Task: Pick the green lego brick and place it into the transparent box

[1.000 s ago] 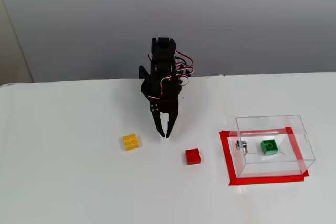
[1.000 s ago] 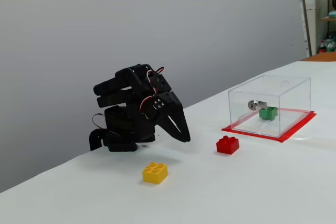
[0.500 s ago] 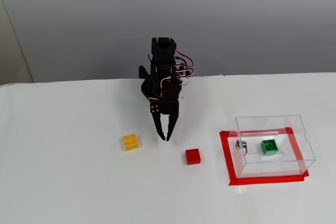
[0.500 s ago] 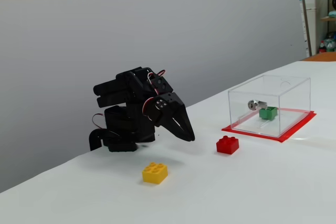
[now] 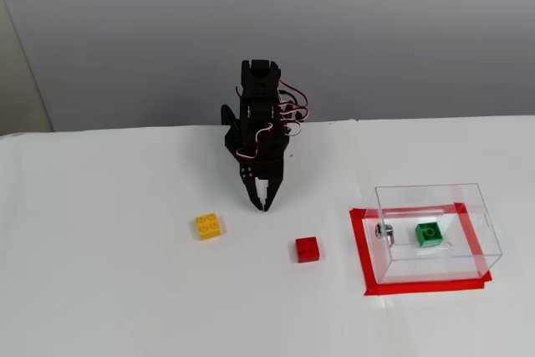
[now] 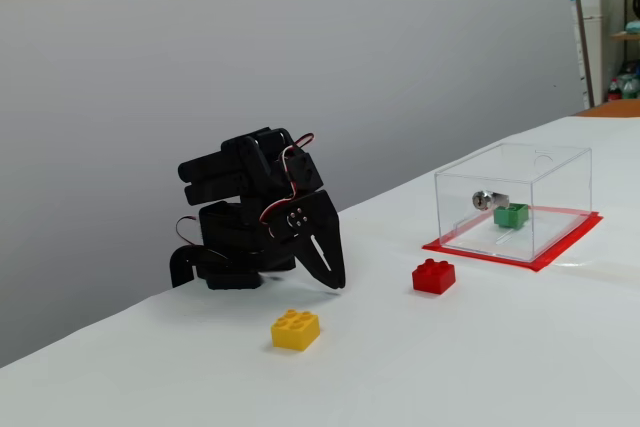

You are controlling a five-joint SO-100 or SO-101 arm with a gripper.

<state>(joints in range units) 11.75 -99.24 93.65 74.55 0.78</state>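
Green lego brick [image 5: 429, 234] already inside transparent box [image 5: 468, 198], so task looks done. Pincer [image 5: 263, 204] well apart from box, jaws closed, empty, parked w/ arm folded.

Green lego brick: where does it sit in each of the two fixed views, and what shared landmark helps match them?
A fixed view: the green lego brick is at right, inside the transparent box, beside the metal knob.
Another fixed view: the green lego brick is at right of centre, inside the transparent box.
Shared landmark: the red tape framing the box.
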